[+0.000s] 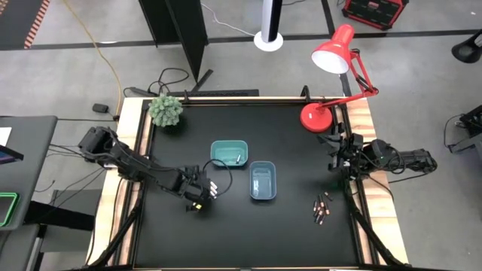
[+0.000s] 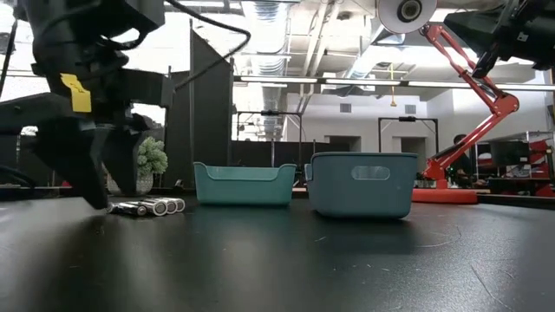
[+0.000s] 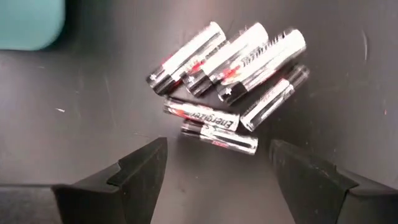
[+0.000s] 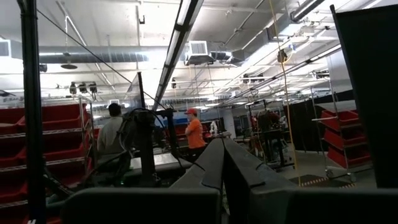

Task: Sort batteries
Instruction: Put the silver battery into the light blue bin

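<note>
Batteries (image 3: 227, 87) heaped, count unclear | left gripper (image 3: 214, 165) jaws wide, empty | right gripper (image 4: 222, 163) jaws closed, empty

Bkgd/room inventory: grey concrete floor (image 1: 68, 53) w/ yellow cable (image 1: 113, 71) trailing across; black-topped table (image 1: 248, 233) w/ pale wood edge; red desk lamp (image 1: 335, 56) at table's far corner, small green plant (image 1: 166, 111) at the other far corner; dark upright panel (image 1: 184, 30) and white round stand (image 1: 269, 34) beyond table. Ceiling: exposed ducts (image 4: 93, 56), long strip lights (image 4: 177, 43). Red storage bins (image 4: 59, 130) on racks. Two people (image 4: 194, 134) standing far off, one in orange top.
</note>
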Robot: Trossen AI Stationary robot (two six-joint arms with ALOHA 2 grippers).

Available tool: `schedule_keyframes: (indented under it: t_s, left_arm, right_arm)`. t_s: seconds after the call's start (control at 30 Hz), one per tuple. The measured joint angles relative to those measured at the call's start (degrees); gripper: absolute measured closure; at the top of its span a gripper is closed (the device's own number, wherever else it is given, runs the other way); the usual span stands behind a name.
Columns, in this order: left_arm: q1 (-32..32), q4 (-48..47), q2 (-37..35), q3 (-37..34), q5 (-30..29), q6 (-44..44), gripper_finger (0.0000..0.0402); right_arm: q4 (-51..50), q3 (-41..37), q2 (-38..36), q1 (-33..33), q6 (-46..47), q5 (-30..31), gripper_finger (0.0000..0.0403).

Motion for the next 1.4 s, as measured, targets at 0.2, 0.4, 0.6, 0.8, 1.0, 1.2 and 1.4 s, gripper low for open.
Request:
schedule_keyframes:
  t_s: [0.2,0.4,0.6,0.8,1.0,1.2,1.4]
  left_arm:
    - [1.94,1.16,0.0,-0.72,1.06,3.14,0.0121]
    - [3.17,3.58,0.0,-0.72,3.43,6.13,0.0121]
    - [4.27,3.61,-0.03,-1.38,6.2,6.23,0.0121]
    - [4.98,5.63,-0.2,-2.55,7.16,6.19,0.0122]
    - [5.02,6.2,-0.15,-2.62,7.19,7.69,0.0123]
    - [5.02,6.18,-0.13,-2.6,7.17,7.69,0.0123]
    - [5.0,6.17,-0.09,-2.61,7.19,7.71,0.0132]
  right_arm:
    - [-0.02,0.0,-0.02,0.0,0.0,-0.01,0.0375]
    - [0.0,0.0,-0.01,0.0,0.0,0.01,0.0375]
    - [-0.02,0.0,-0.01,0.0,0.0,-0.01,0.0375]
    - [-0.02,0.0,0.0,0.0,-0.27,-0.01,0.0375]
    - [-0.1,0.0,-0.01,0.0,-0.43,-0.01,0.0375]
    - [-0.68,0.0,0.0,0.0,-0.44,-0.01,0.0375]
    - [-0.96,0.0,-0.01,0.0,-0.44,-0.01,0.0375]
